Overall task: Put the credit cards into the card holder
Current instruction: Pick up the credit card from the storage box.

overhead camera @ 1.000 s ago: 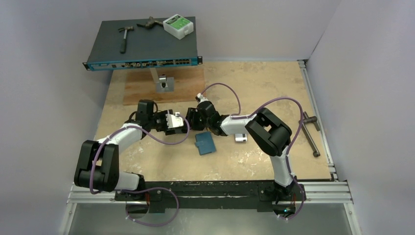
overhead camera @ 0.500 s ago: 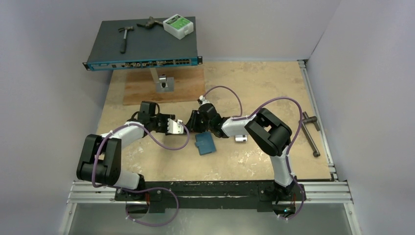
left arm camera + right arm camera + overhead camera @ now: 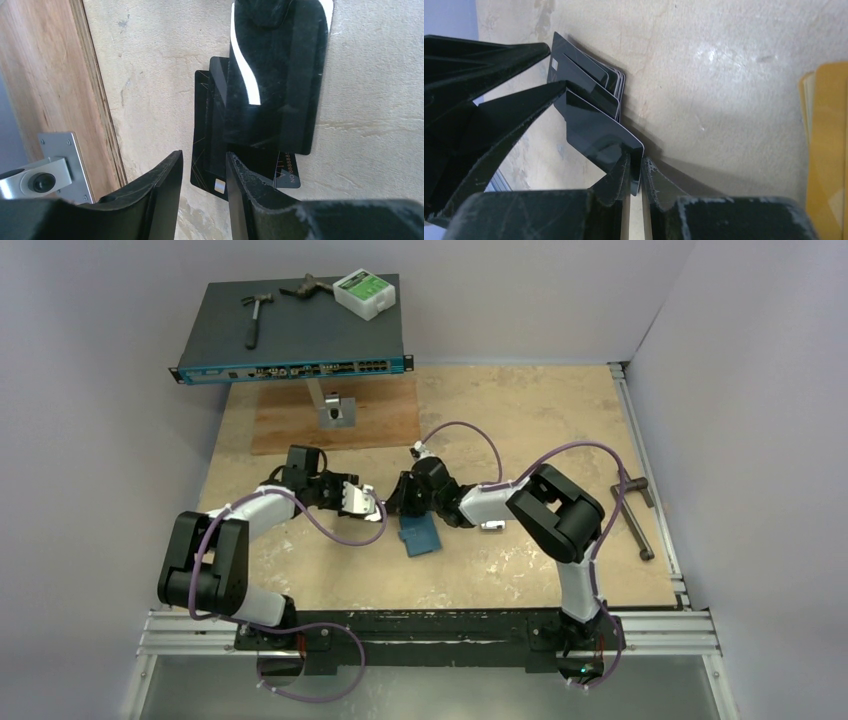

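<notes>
Pale-walled enclosure around a beige table, with a wooden board and a raised network switch at the far end. Mid-table, both arms reaching inward to meet nose to nose, left gripper and right gripper, over a small fanned stack of dark cards. Just on the near side of them, the card holder: teal-blue, squarish, lying flat and seemingly folded shut. Reads as the pick-up step, with no card visibly in the holder yet. Right jaws pressed almost together on the edge of the top dark card, tilted up off the rest. Left jaws apart by a narrow gap with nothing between, poised at the stack's edge, perhaps to steady it. Next, likely: lift the pinched card free without dragging its neighbours, carry it across, and open the holder with the free left jaws. Glossy black faces, thin and slippery-looking, one with pale printed digits. Apart from the stack: the card holder, looking orange-gold at the right wrist view's edge, a silver card half hidden by the right arm.
</notes>
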Motion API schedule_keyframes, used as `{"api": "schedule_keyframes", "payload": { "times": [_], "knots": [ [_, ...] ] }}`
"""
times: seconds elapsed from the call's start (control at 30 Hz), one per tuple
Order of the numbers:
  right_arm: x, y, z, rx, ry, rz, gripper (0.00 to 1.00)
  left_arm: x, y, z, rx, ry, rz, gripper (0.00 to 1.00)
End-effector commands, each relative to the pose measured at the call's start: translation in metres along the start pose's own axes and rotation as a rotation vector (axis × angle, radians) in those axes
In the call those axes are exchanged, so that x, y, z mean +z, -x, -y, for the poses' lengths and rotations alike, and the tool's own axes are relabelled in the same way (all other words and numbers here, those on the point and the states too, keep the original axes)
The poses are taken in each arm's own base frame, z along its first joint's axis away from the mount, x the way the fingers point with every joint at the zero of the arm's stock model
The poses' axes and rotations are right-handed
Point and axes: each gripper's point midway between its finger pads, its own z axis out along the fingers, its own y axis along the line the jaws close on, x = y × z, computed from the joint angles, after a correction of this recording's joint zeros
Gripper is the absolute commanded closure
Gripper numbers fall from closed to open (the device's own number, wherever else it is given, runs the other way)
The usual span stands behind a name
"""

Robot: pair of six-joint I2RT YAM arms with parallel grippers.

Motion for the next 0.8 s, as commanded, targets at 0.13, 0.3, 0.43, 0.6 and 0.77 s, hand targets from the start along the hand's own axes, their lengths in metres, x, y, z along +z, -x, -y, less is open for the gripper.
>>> {"api": "schedule_keyframes", "payload": {
  "times": [0.13, 0.3, 0.43, 0.6, 0.77],
  "knots": [
    [-0.013, -0.01, 0.016, 0.002, -0.068, -0.033, 1.0, 0.0, 0.001, -0.001, -0.014, -0.014, -0.006, 0.64],
    [-0.027, 0.005, -0.007, -0.01, 0.019, 0.018, 1.0, -0.007, 0.002, -0.009, -0.07, 0.012, -0.012, 0.62],
    [-0.039, 0.016, -0.032, -0.056, 0.139, 0.053, 1.0, -0.03, 0.016, -0.026, -0.19, 0.013, 0.025, 0.57],
    [-0.05, 0.023, -0.057, -0.115, 0.248, 0.06, 1.0, -0.075, 0.052, -0.027, -0.328, -0.061, 0.122, 0.45],
    [-0.065, 0.026, -0.074, -0.195, 0.306, 0.048, 1.0, -0.109, 0.091, -0.014, -0.368, -0.1, 0.228, 0.43]
  ]
}}
